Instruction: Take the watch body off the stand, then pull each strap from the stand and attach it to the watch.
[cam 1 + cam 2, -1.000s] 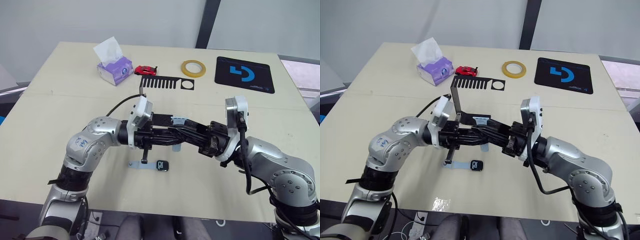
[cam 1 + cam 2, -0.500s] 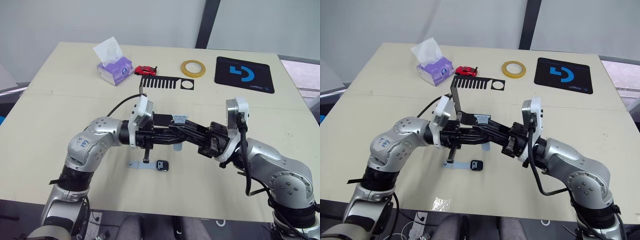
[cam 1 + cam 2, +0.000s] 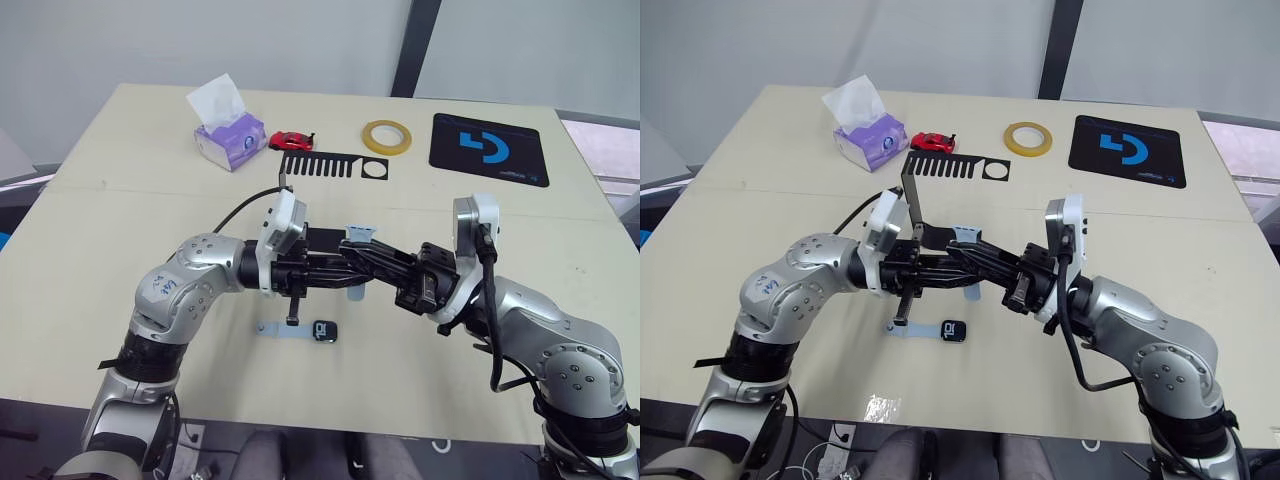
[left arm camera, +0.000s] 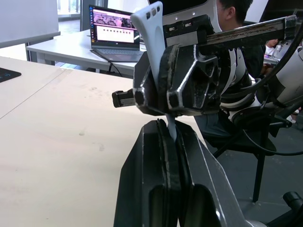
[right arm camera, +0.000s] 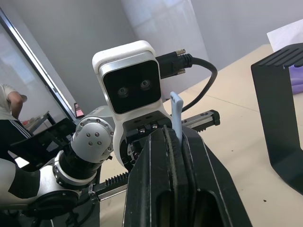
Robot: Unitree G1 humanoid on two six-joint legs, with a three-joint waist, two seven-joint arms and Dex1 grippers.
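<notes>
Both your grippers, left gripper [image 3: 340,272] and right gripper [image 3: 362,256], pinch one strap [image 3: 358,234] between them. The watch body [image 3: 324,330] lies on the table at six o'clock below, nearer your left, its first strap [image 3: 278,331] pointing to nine.

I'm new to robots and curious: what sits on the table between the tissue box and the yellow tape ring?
In the left eye view, a small red toy car lies between the tissue box and the tape ring, close beside the box.

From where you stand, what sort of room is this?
Probably an office or lab workspace: a seated person and an open laptop on a desk behind, and a mouse pad and tape ring on this table.
</notes>
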